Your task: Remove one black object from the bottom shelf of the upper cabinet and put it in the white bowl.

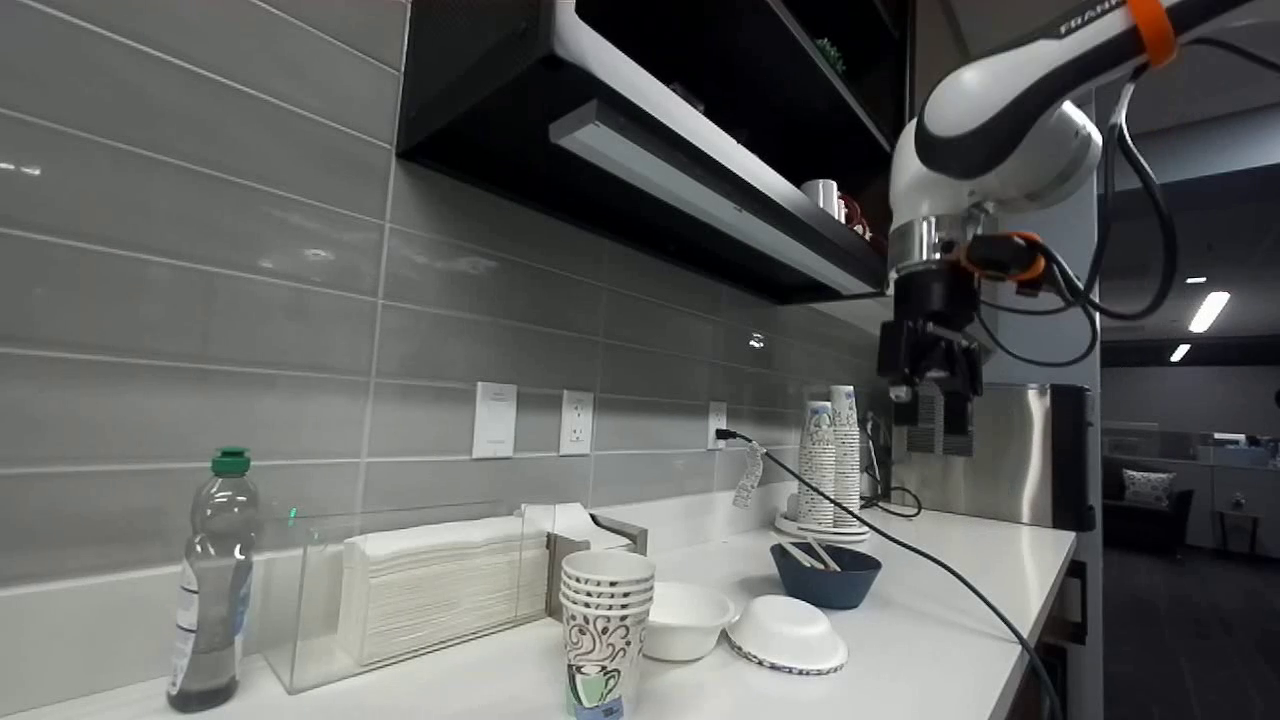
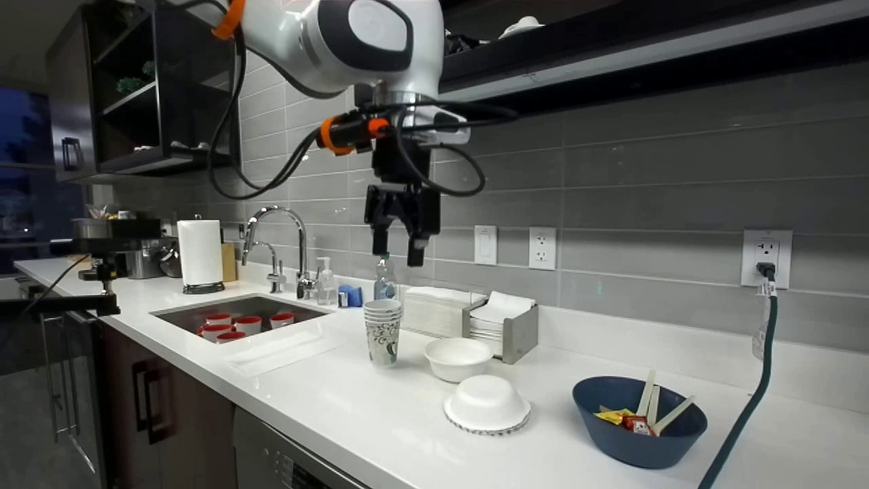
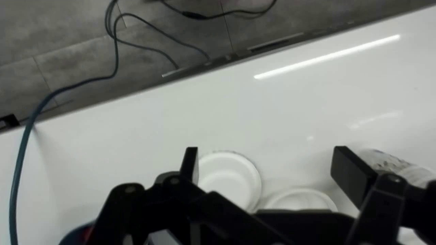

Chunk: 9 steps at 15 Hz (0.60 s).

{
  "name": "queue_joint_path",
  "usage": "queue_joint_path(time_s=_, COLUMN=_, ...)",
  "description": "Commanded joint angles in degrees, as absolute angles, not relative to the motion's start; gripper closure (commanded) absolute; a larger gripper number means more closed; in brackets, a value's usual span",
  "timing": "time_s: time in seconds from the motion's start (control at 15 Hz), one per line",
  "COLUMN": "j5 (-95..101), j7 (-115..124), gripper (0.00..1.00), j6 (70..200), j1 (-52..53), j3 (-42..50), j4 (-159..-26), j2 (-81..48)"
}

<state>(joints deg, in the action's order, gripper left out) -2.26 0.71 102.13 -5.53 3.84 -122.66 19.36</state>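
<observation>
White-and-black jointed arm (image 2: 370, 41) bent over, end vertical; black two-fingered gripper (image 2: 398, 252) spread wide, pointing down, lower than black open-shelved wall cabinet (image 1: 480, 80), well above flat white counter (image 1: 930, 640).

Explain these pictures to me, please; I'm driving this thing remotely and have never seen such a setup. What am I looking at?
You are driving one jointed arm ending in a two-fingered tool. Two pictures come from cameras standing outside it; the third looks down from the arm's end, past the tool, at the counter. On the counter, among other things, are a stack of cups, an upright white bowl, an upside-down bowl and a blue bowl with sticks and packets. A black cabinet hangs above. The tool is open and holds nothing.
</observation>
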Motion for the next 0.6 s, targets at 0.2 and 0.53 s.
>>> queue_joint_path(time_s=0.2, j5=-11.6, j7=-7.3, gripper=0.0, j6=99.7, j1=-2.1, j3=6.1, j4=-106.4, j2=19.1)
queue_joint_path(time_s=0.53, j5=-15.1, j7=-9.6, gripper=0.0, j6=107.7, j1=0.0, j3=5.7, j4=-97.8, j2=17.8)
